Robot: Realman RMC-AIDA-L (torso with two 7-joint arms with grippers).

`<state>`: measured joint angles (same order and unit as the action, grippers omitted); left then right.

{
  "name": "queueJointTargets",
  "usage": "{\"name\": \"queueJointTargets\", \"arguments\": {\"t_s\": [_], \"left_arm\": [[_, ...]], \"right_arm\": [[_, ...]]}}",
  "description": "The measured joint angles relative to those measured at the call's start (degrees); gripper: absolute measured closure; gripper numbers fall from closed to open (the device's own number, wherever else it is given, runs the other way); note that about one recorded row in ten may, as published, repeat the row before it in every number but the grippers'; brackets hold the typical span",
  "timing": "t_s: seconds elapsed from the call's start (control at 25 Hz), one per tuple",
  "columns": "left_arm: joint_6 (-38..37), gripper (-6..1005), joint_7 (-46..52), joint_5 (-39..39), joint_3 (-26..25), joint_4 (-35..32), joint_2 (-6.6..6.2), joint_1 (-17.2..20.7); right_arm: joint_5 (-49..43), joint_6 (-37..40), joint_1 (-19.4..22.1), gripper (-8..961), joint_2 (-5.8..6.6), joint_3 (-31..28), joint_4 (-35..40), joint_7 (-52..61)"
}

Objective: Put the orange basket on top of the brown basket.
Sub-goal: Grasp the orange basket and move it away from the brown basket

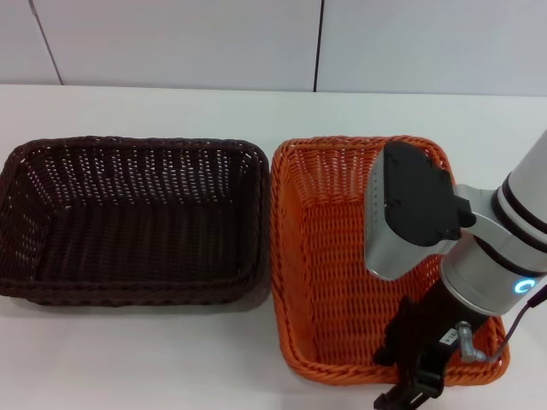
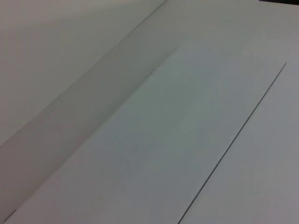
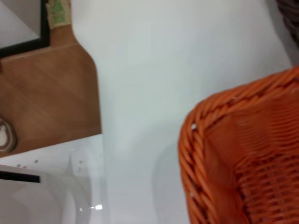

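The orange basket [image 1: 333, 256] sits on the white table at the right, right beside the brown basket [image 1: 128, 218] on the left; the brown one's short side almost touches the orange one's long side. Both stand upright and are empty. My right arm reaches over the orange basket, and my right gripper [image 1: 416, 376] is at the basket's near rim, by the middle. The right wrist view shows a corner of the orange basket's braided rim [image 3: 196, 154] close up. My left gripper is out of view; the left wrist view shows only plain white surfaces.
The white table [image 1: 171, 359] runs to a white panelled wall [image 1: 256, 43] behind the baskets. In the right wrist view the table's edge and brown floor [image 3: 46, 102] show beyond the orange basket's corner.
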<state>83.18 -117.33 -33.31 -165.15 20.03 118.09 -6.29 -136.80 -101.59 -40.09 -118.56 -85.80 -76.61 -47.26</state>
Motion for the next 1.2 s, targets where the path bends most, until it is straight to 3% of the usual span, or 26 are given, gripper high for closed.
{"name": "queueJointTargets", "arguments": {"t_s": [0.24,0.52,1.2], "left_arm": [[0.9,288,0.6,0.0,0.0,-0.1,0.03,0.1],[1.2,288,0.7,0.0,0.0,-0.1,-0.02,0.1],[1.3,288,1.6,0.2,0.0,-0.1,-0.21,0.6]], "right_arm": [[-1.6,0.8,-0.1,419,-0.05,0.2,-0.7,0.0],[-2.0,1.0,-0.1,651,-0.17,2.1,-4.1,1.2],[-10.8,4.0,1.0,802,-0.26,1.6,-13.2,14.7]]}}
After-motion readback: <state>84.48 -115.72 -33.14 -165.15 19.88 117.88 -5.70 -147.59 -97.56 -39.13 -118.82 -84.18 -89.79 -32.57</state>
